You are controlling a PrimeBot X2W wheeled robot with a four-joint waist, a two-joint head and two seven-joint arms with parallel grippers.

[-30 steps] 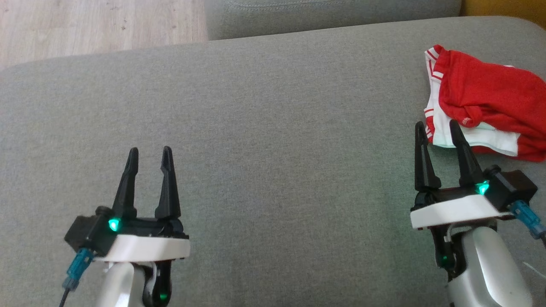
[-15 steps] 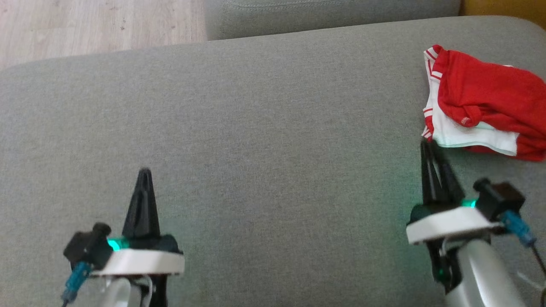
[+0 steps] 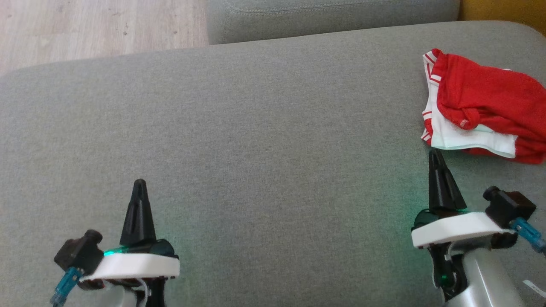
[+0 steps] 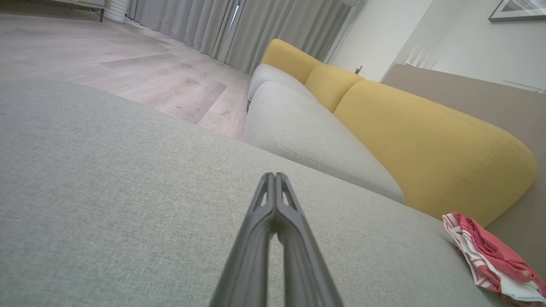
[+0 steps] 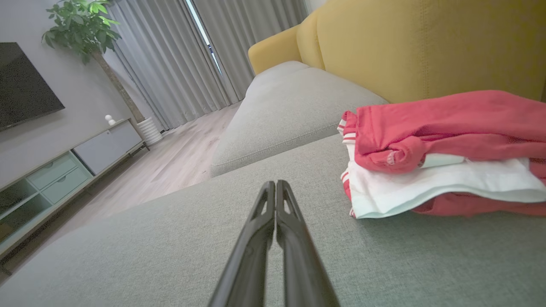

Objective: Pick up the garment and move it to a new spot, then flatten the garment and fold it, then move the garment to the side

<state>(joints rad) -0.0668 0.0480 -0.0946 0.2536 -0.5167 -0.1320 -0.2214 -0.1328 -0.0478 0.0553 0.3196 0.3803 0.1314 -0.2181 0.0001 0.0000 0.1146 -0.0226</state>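
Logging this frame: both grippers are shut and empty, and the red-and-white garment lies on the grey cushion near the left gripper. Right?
No: the head view shows the garment near the right gripper, far from the left gripper. Both grippers are shut and empty, and it lies on the grey cushion.

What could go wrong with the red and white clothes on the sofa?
The right gripper is shut, and its tip is close to the white edge of the red and white garment. Pushing forward could shove the cloth and spoil its folds.
The top red layer looks loosely bunched, so a nudge might make it slide off the white layer.
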